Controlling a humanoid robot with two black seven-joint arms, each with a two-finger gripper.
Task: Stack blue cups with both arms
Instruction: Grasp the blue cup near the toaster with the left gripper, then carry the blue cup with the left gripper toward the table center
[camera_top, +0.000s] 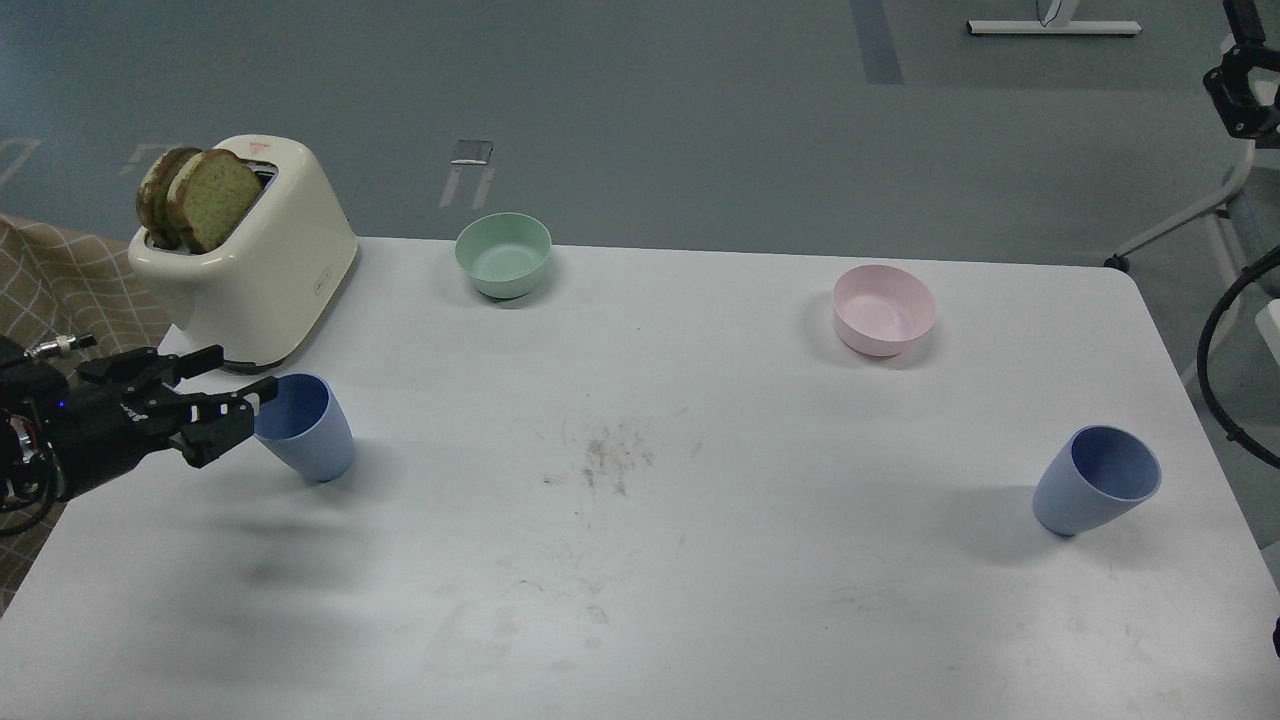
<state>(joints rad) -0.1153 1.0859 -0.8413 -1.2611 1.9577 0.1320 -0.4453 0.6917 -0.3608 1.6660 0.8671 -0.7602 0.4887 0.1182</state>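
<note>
Two dusty-blue cups stand upright on the white table (700, 580), far apart. The left cup (310, 435) is near the front of the toaster. The right cup (1095, 482) is near the table's right edge. My left gripper (246, 368) comes in low from the left edge, open and empty, its fingertips just left of the left cup's rim. One fingertip overlaps the rim in the view; I cannot tell if it touches. My right gripper (1238, 85) is high at the top right edge, far from the right cup, dark and partly cut off.
A cream toaster (255, 275) with two bread slices (200, 198) stands at the back left, just behind my left gripper. A mint-green bowl (502, 254) sits at the back middle and a pink bowl (884, 310) at the back right.
</note>
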